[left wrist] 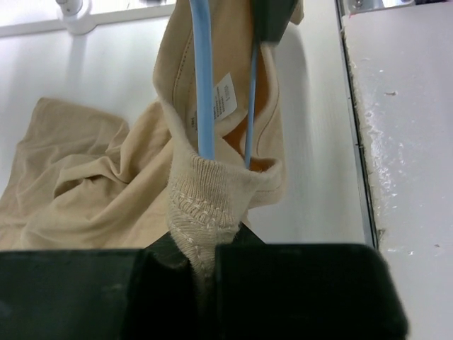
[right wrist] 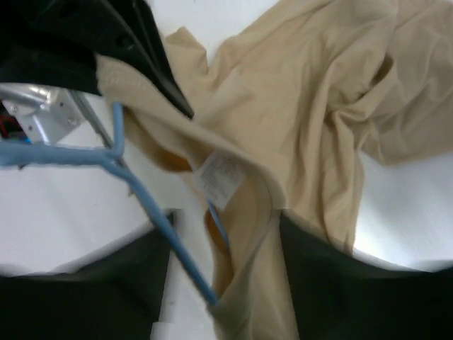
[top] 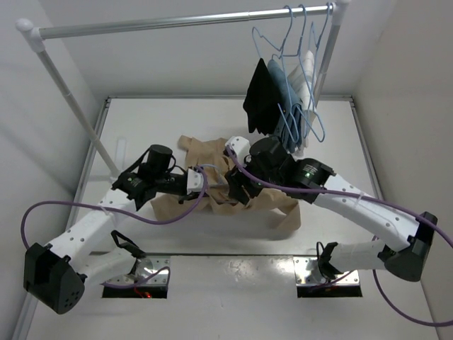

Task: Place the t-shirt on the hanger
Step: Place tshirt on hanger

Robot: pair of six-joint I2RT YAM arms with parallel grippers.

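Note:
The tan t-shirt (top: 282,211) lies crumpled mid-table under both grippers. My left gripper (left wrist: 205,256) is shut on the ribbed neck collar (left wrist: 202,202); it also shows in the top view (top: 207,181). The light-blue hanger (left wrist: 205,92) has two wires running into the neck opening beside the white label (left wrist: 224,94). In the right wrist view the hanger (right wrist: 152,205) slants down into the collar (right wrist: 248,304). My right gripper (right wrist: 226,216) has its jaws apart, with the collar and hanger wire between them; it sits a little to the right of the left one (top: 237,190).
A clothes rail (top: 177,23) spans the back. At its right end hang several light-blue hangers (top: 301,42) bearing a black garment (top: 260,99), a light-blue one (top: 284,99) and a white one. The rail's slanted leg (top: 78,113) stands at the left.

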